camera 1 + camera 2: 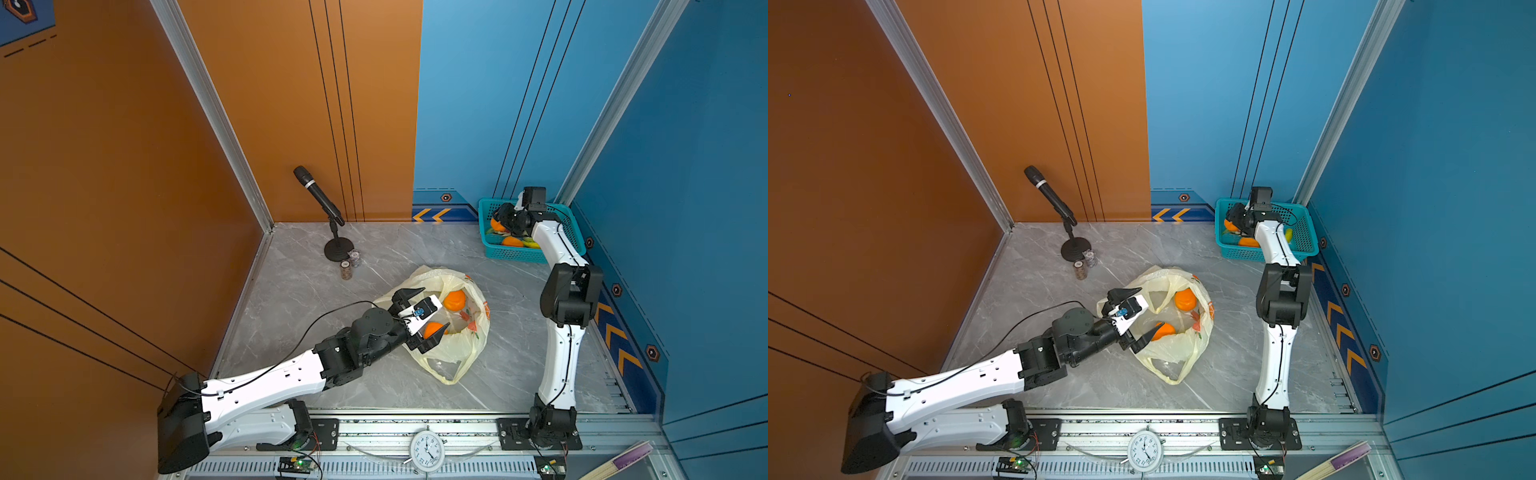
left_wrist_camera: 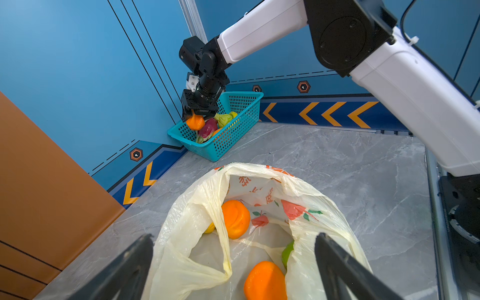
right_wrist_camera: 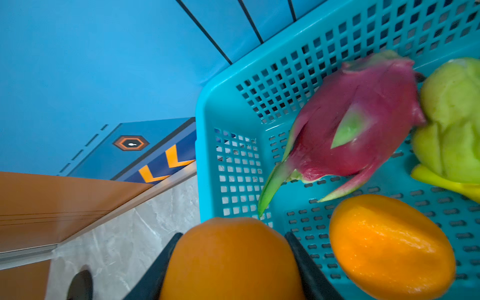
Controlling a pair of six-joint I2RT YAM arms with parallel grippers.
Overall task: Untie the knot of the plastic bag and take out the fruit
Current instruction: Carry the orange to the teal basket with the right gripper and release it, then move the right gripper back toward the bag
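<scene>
The left arm, its shoulder nearest the camera, lies low and nearly level over the desk. The left gripper is rolled on its side at the open mouth of the plastic bag in mid-desk, jaws wide apart with the near orange between them and the far orange beyond. The right arm stands up from its base, folds at the elbow and reaches to the far right corner, the right gripper pointing down over a corner of the teal basket, jaws clamped on the held orange; a dragon fruit lies in the basket.
</scene>
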